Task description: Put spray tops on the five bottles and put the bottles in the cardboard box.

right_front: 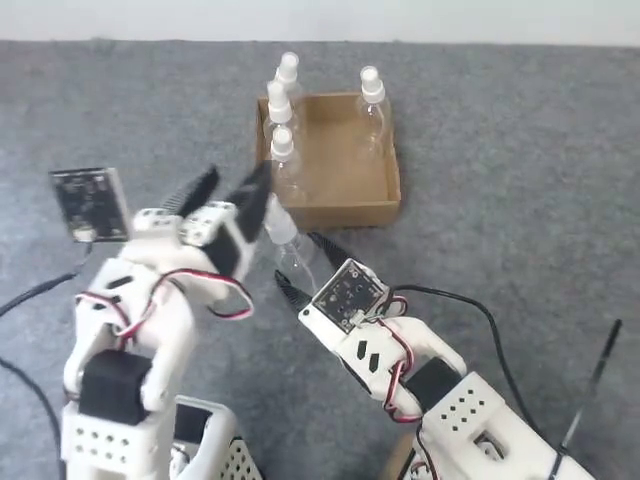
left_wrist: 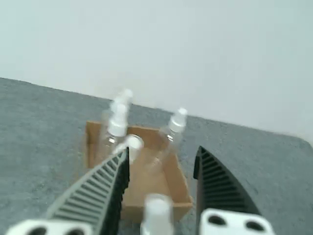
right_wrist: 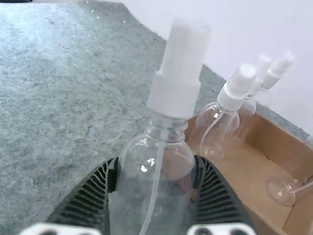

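Grey felt covers the counter point(right_front: 520, 150). Cardboard box point(right_front: 340, 213) sits upper centre of your high view, open side up. Inside it, 3 bottles point(right_front: 281, 120) stand in a row along the box's left wall, upright and close together, each w/ a white sprayer on. A 4th bottle point(right_front: 372, 100) stands upright at the box's back right corner, also capped, apart from the row.

The 5th bottle point(right_front: 290, 250) is outside the box, just in front of its front left corner, near centre of frame. It's roughly upright w/ its spray top point(right_wrist: 178, 63) on. Can't tell if its base touches the counter.

Your right hand point(right_front: 293, 254), on the arm at lower right, is clenched on that bottle's clear body. The right wrist cam shows a ribbed jaw against each side of it, w/ the box and capped bottles beyond.

Your left hand point(right_front: 241, 168), left of centre, is released w/ jaws about half open. It hangs above and just left of the 5th bottle, tips pointing toward the box. In the left wrist cam the parted jaws frame the box, and the 5th bottle's white top shows blurred btwn the jaw bases.
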